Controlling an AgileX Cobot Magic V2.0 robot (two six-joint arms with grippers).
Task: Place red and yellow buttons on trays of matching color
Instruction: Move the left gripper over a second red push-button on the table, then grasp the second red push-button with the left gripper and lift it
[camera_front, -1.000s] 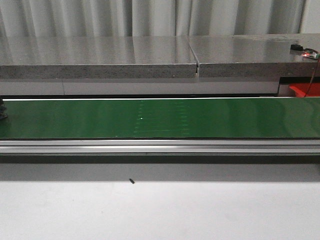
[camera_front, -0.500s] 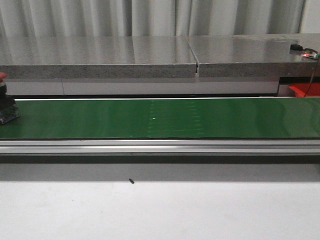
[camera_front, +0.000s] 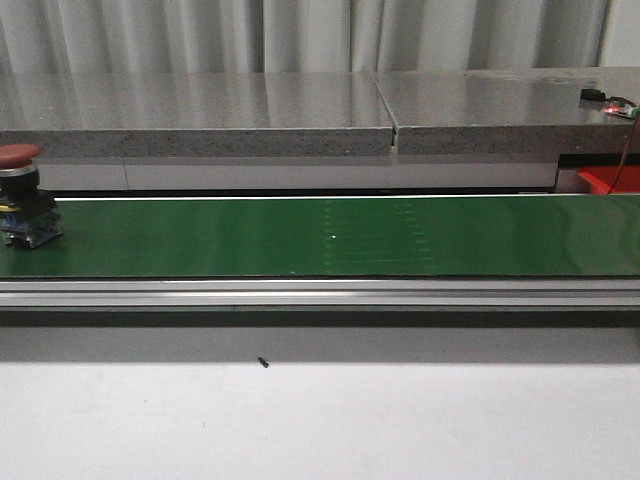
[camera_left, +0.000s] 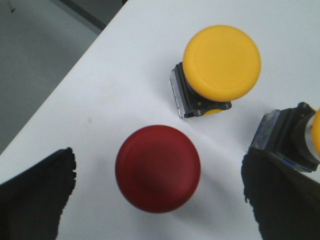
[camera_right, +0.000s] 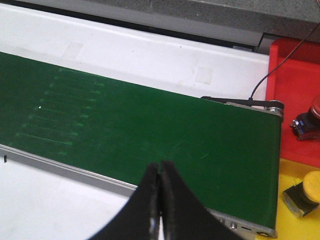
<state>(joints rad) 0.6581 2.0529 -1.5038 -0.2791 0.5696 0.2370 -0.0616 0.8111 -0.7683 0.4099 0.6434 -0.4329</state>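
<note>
A red button (camera_front: 22, 196) on a dark base stands on the green belt (camera_front: 330, 240) at its far left. No gripper shows in the front view. In the left wrist view my left gripper (camera_left: 157, 161) is open over a white surface, with a red button (camera_left: 157, 168) below between its fingers (camera_left: 35, 200), untouched. A yellow button (camera_left: 221, 62) and another partly cut-off button (camera_left: 287, 142) stand nearby. My right gripper (camera_right: 160, 167) is shut and empty above the belt's front rail. The red tray (camera_right: 292, 75) holds a red button (camera_right: 307, 120); the yellow tray (camera_right: 300, 170) holds a yellow button (camera_right: 306, 192).
A grey stone-topped counter (camera_front: 300, 110) runs behind the belt. The red tray's corner (camera_front: 600, 180) shows at the belt's right end, with a cable and a small device (camera_front: 610, 103) above it. A small dark speck (camera_front: 263, 362) lies on the white table in front.
The red button has come into view at the belt's left end and moved right along the belt. The faint marks on the belt have shifted right too.
</note>
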